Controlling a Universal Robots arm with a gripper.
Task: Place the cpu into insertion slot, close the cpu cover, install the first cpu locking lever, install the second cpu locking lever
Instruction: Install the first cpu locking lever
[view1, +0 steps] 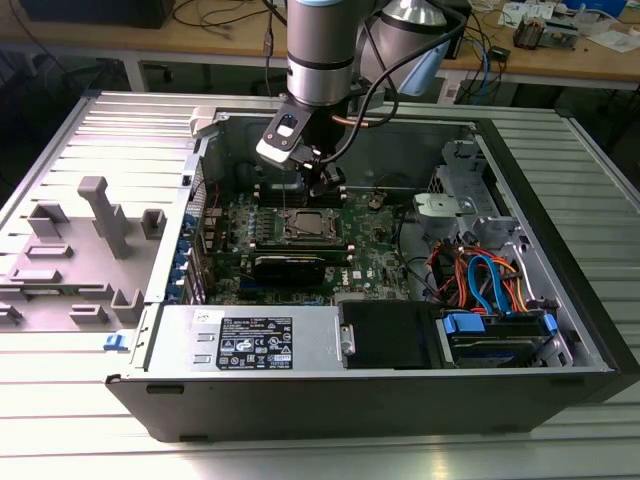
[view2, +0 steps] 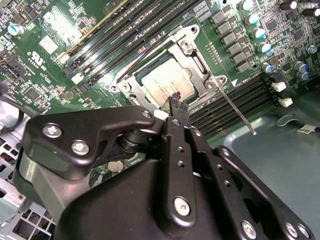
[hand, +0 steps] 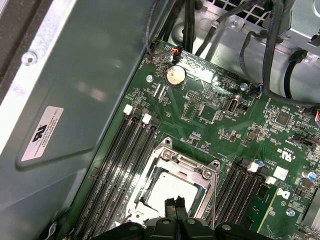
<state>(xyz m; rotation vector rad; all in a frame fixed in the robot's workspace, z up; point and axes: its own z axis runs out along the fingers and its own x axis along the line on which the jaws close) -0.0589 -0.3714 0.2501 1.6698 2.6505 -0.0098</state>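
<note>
**Chip seated and covered; levers left to do**

A ribbed metal surface (view1: 300, 455) carries an open computer case (view1: 560, 380), and the green motherboard (view1: 375, 250) lies flat inside it. The arm (view1: 320, 50) reaches down from above into the case. Amid the board sits the insertion slot (view1: 305, 228), between the banks of long black memory slots (view2: 235, 102).

In both wrist views the cpu cover (view2: 197, 60) appears to lie down flat over the slot, its silvery frame ringing the cpu (view2: 167, 82), whose pale metal top shows through the open middle. So the first two steps look done.

One thin locking lever (view2: 237, 111) juts out from the corner of the socket across the memory slots, and by my judgement it is not latched. I cannot make out the other lever well enough to say how it stands.

The tool (hand: 175, 205) hovers just above the far edge of the socket, fingertips (hand: 170, 206) pressed together and gripping nothing.
</note>
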